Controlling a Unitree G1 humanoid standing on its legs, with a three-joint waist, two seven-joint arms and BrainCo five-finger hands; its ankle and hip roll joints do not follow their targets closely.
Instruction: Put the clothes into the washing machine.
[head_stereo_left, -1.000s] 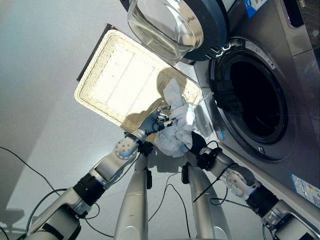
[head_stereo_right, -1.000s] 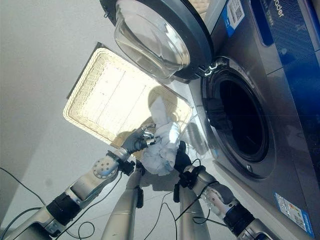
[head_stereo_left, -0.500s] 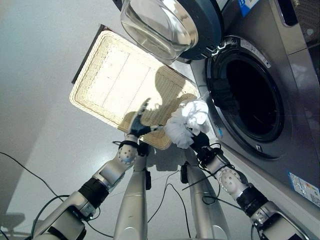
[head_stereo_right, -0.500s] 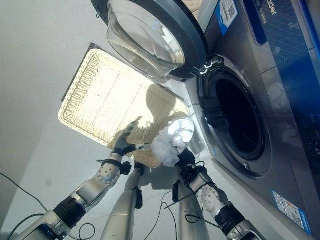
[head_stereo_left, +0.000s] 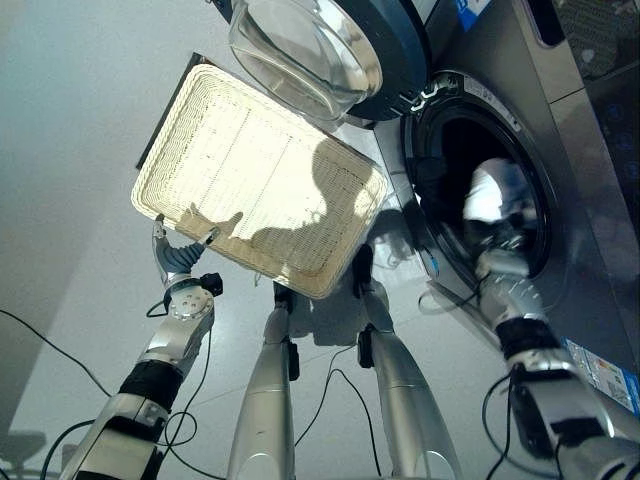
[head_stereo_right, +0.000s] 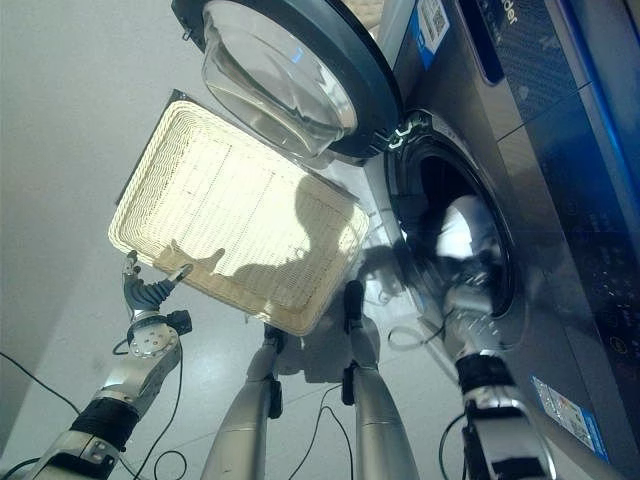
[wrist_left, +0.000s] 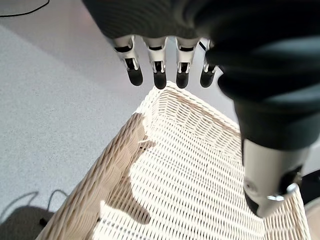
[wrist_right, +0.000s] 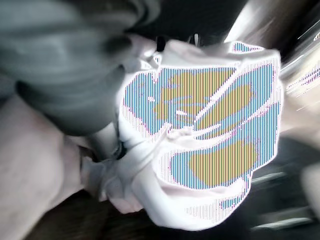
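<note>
Grey floor runs under a pale wicker basket (head_stereo_left: 255, 190) beside the washing machine (head_stereo_left: 590, 200), door (head_stereo_left: 320, 50) swung open. From the head views, the right hand (head_stereo_left: 497, 238) carries the white cloth (head_stereo_left: 492, 190) into the drum mouth; best push deep before letting go. Stickers there can't be read. Left wrist view: left hand (wrist_left: 165, 65), fingers straight, empty, over the basket rim. Right wrist view: fingers bunched round the cloth.

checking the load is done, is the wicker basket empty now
Empty: the wicker basket shows bare weave. The white cloth is in the washing machine drum, at the right hand.
</note>
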